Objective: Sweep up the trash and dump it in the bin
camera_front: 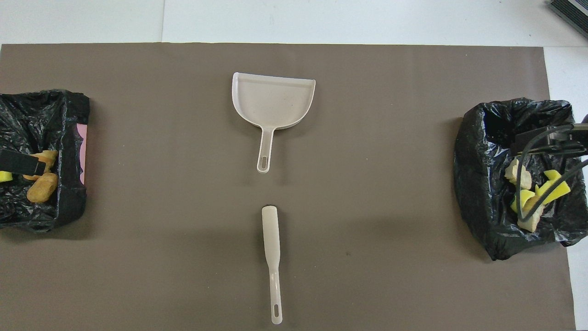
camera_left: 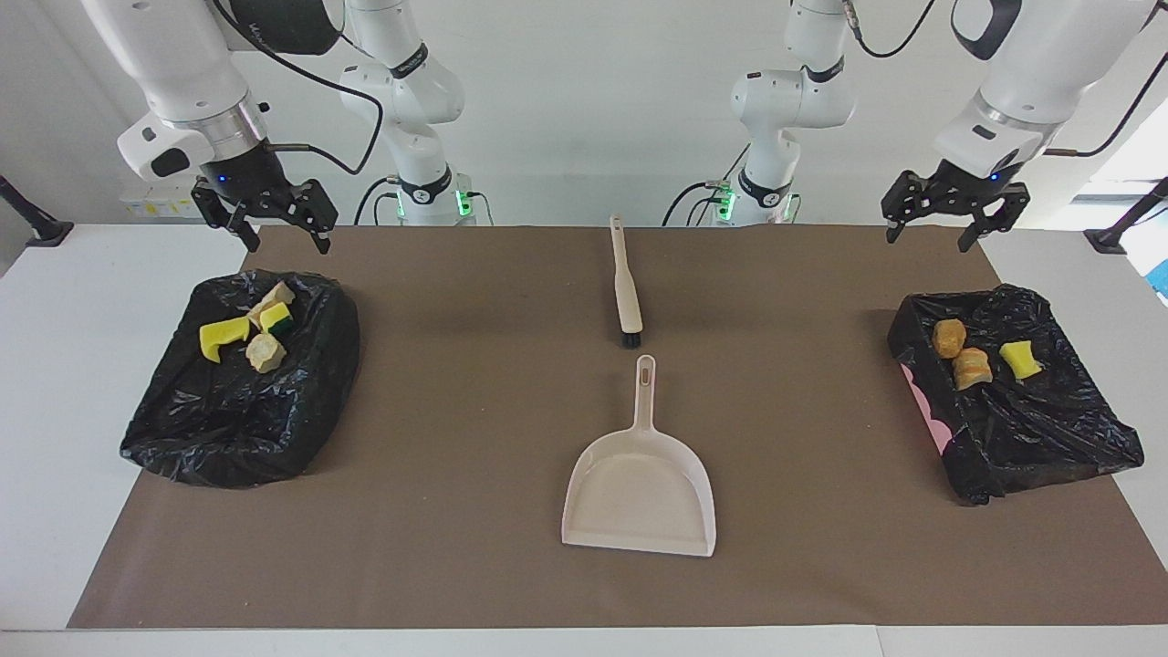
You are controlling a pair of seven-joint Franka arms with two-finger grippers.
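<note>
Brown paper (camera_left: 456, 411) is covering the white table (camera_left: 55, 383). Two black-lined bins are sitting at its ends: the right arm's bin (camera_left: 242, 383) is holding four yellow and beige scraps (camera_left: 248, 330), the left arm's bin (camera_left: 1017, 401) three, orange-brown and yellow (camera_left: 981, 358). Centrally, one beige dustpan (camera_left: 641, 493) is lying at six o'clock from one brush (camera_left: 626, 287). The left gripper (camera_left: 933, 233) and right gripper (camera_left: 278, 239) are hanging spread and empty, each high over its bin.

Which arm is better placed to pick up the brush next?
Neither clearly. The brush lies mid-table; the left gripper and right gripper both hang open near their own bins, about equally far away.
</note>
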